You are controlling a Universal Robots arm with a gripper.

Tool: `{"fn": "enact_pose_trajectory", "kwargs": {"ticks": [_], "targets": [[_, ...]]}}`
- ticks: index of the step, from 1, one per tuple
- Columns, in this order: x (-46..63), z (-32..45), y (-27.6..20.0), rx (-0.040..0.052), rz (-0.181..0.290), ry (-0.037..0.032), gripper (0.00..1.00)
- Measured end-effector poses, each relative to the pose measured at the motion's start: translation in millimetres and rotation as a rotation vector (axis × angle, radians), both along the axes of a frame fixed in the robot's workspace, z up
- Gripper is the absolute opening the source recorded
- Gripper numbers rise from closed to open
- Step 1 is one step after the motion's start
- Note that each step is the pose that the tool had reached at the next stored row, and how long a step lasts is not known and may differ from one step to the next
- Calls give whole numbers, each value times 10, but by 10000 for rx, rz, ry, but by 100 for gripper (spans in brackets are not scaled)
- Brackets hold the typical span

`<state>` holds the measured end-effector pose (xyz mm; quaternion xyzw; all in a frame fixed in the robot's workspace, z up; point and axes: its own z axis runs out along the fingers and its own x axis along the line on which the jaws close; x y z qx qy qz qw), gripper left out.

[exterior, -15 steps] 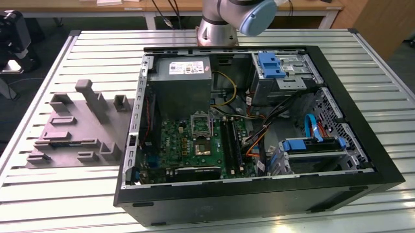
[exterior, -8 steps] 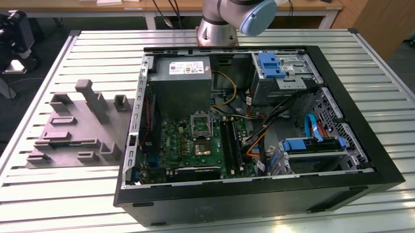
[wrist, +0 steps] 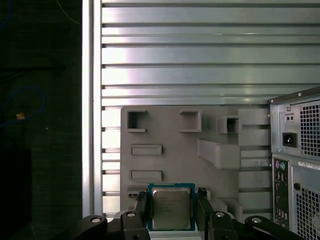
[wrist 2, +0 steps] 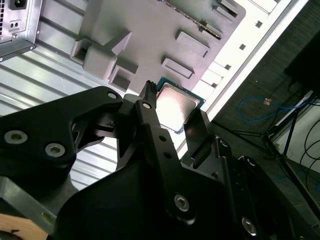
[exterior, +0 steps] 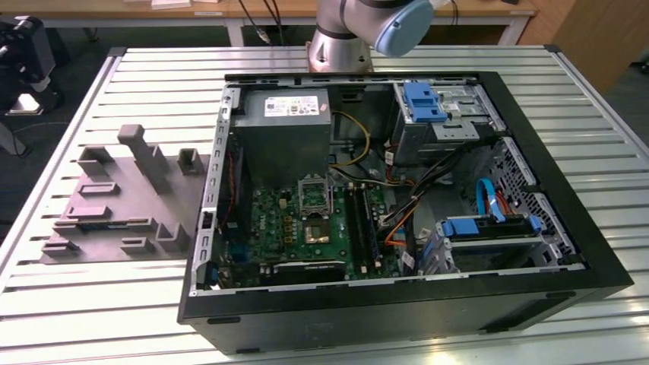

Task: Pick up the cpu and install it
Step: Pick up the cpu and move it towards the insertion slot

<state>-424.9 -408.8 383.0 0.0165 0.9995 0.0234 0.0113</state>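
The cpu (wrist: 171, 208), a small flat square chip with a silvery top and a thin rim, sits between my two black fingers in both wrist views. My gripper (wrist: 171, 201) is shut on it, one finger (wrist: 141, 206) on each side. In the second wrist view the cpu (wrist 2: 178, 105) hangs in my gripper (wrist 2: 175, 114) well above the grey moulded fixture (wrist 2: 150, 30). The metal-framed socket (exterior: 315, 195) with a dark centre lies on the green board inside the open computer case (exterior: 406, 308).
The grey fixture (exterior: 121, 199) with raised blocks and slots lies on the slatted metal table (exterior: 91, 304), on the exterior view's left of the case. The case's rear panel (wrist: 300, 150) is beside the fixture. Cables, drive cages and a grey power supply (exterior: 289, 125) crowd the case.
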Motion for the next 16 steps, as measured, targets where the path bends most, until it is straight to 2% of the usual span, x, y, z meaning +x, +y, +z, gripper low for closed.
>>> {"fn": "enact_pose_trajectory", "kwargs": {"ticks": [11,13,16], "targets": [[20,0,0,0,0,0,47],[149,0,0,0,0,0,47],[156,0,0,0,0,0,47]]}}
